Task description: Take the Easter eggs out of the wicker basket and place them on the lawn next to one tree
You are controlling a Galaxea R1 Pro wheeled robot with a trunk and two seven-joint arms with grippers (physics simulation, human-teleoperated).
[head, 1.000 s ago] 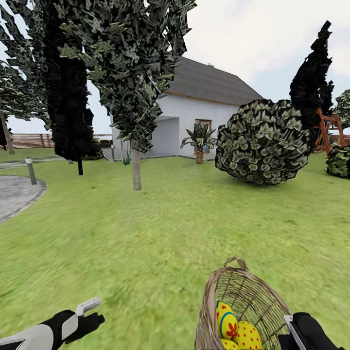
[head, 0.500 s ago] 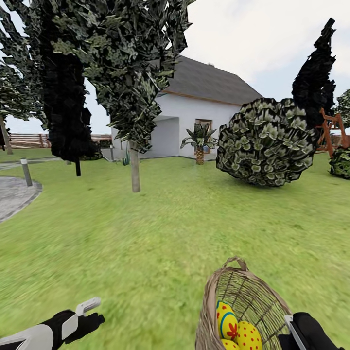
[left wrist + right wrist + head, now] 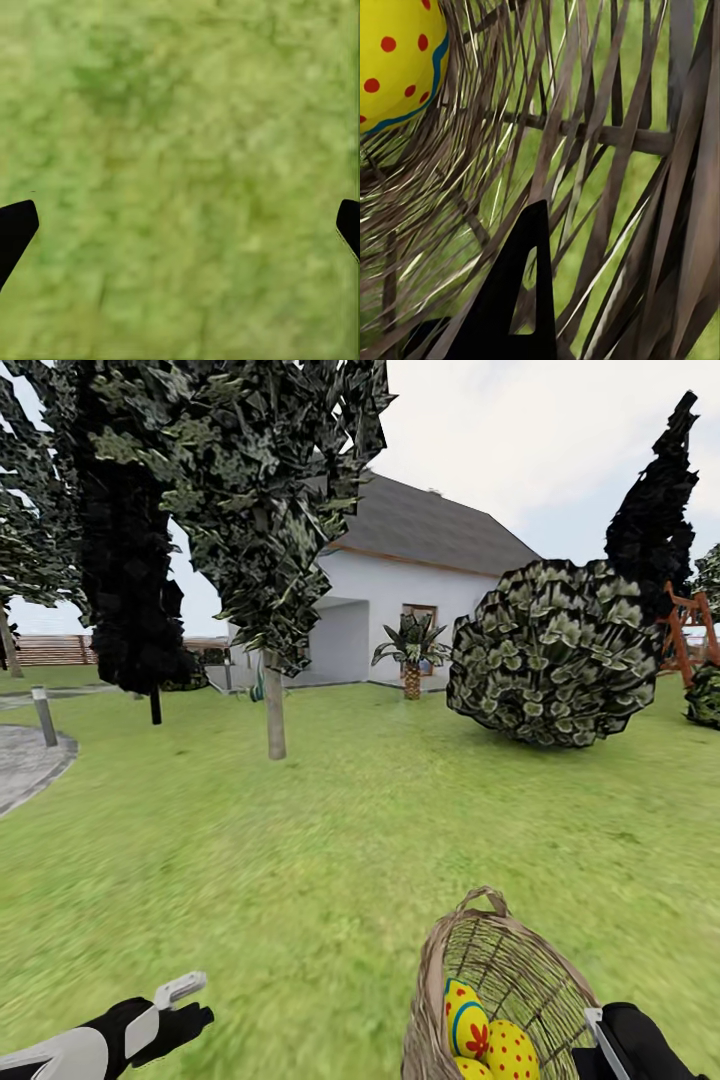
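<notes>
The mottled green lawn [image 3: 330, 830] extends to a white house [image 3: 400, 605]. A tree with a thin pale grey-beige trunk [image 3: 274, 705] stands far ahead. The brown woven wicker basket [image 3: 500, 985], tilted, contains the yellow patterned Easter eggs [image 3: 485, 1035]. The right gripper [image 3: 521, 300] grasps the basket wall. The left gripper [image 3: 180, 225] is released above grass.

Yellow Easter eggs [image 3: 487, 1038] lie inside tilted wicker basket [image 3: 520, 970].
</notes>
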